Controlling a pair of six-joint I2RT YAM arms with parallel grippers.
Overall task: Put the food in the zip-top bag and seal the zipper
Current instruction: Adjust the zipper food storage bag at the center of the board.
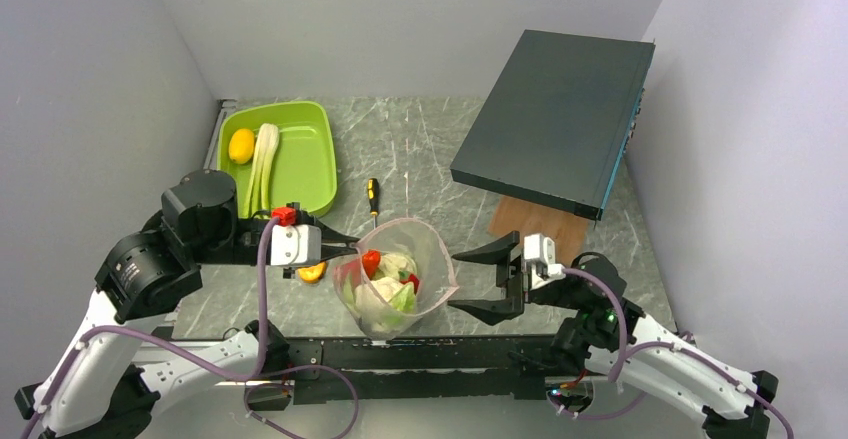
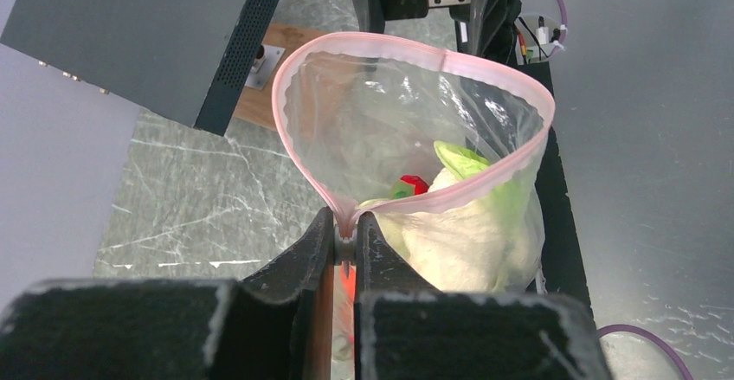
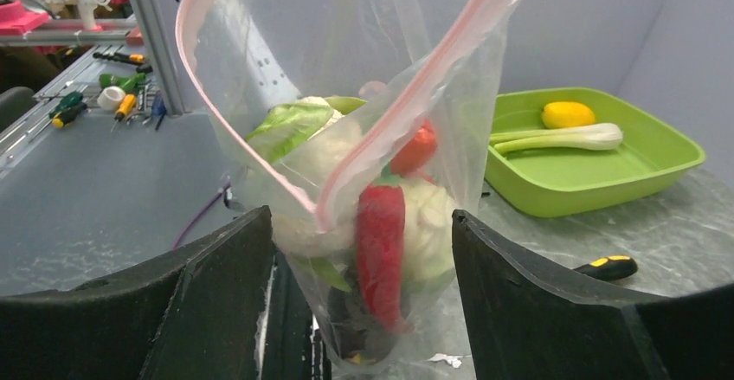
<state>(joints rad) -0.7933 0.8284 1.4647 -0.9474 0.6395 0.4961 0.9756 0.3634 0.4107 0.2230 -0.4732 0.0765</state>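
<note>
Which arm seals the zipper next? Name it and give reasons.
Right. The right claw is open, empty and facing the bag on its free side. The left claw is shut on one end of the zipper, anchoring the open mouth.

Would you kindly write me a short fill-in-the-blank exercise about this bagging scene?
1. The left gripper pinches the zip-top bag by its pale pink ____.
2. The right gripper holds its jaws ____.
3. The food sits ____ the bag.
4. The screwdriver lies on the table beside the green ____.

Missing words: zipper; open; inside; tray.
</note>
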